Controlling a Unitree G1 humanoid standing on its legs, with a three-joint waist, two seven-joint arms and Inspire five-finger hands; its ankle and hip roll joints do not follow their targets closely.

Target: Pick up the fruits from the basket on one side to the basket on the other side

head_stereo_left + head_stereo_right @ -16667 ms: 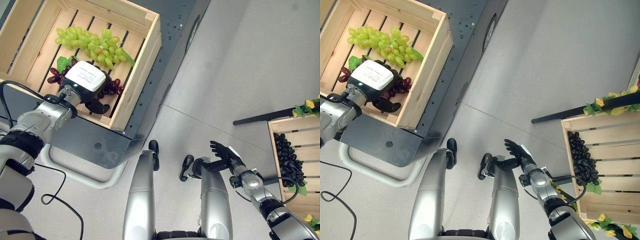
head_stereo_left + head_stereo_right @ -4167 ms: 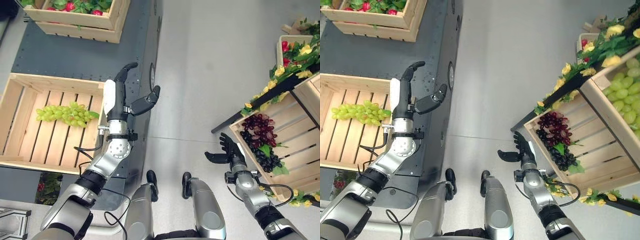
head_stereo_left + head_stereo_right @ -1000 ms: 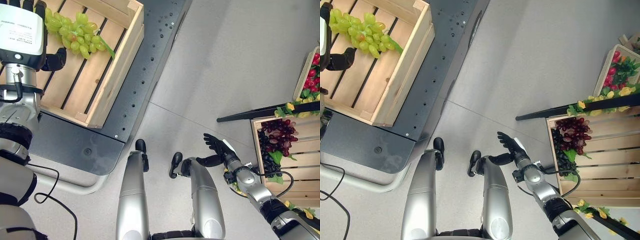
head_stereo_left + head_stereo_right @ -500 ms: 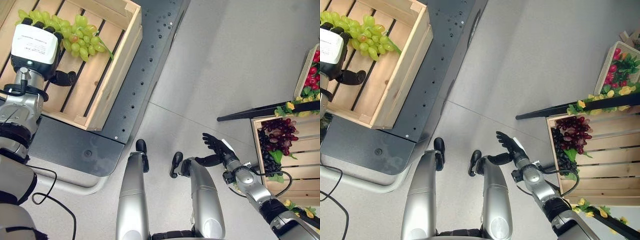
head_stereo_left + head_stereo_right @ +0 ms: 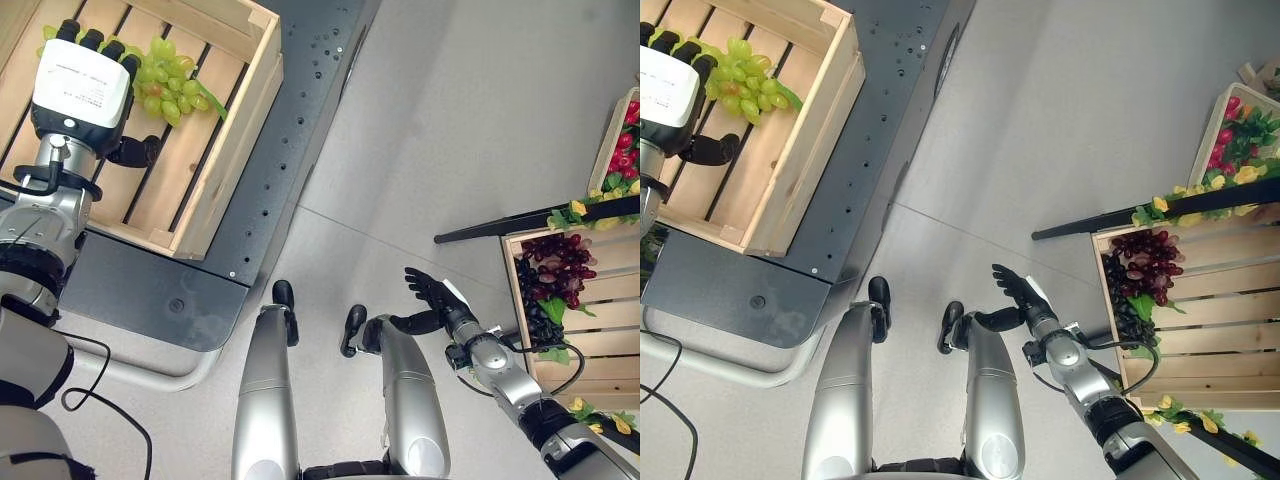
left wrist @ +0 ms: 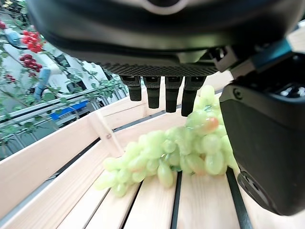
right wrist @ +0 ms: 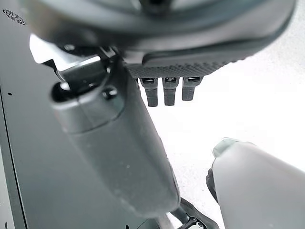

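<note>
A bunch of green grapes lies on the slats of the wooden crate at the left. My left hand, its back under a white cover, hangs over the bunch's left end. In the left wrist view its fingers reach out above the green grapes and the thumb stands apart beside them, so the hand is open. My right hand is open and low, left of the right crate. That crate holds purple grapes and black grapes.
The left crate rests on a dark grey platform. A black bar with yellow flowers and leaves crosses above the right crate. Another box with red fruit stands at the far right. Grey floor lies between the two sides.
My left hand has moved further into the crate, from its near part to over the green grapes. The right hand has risen a little and shifted slightly.
</note>
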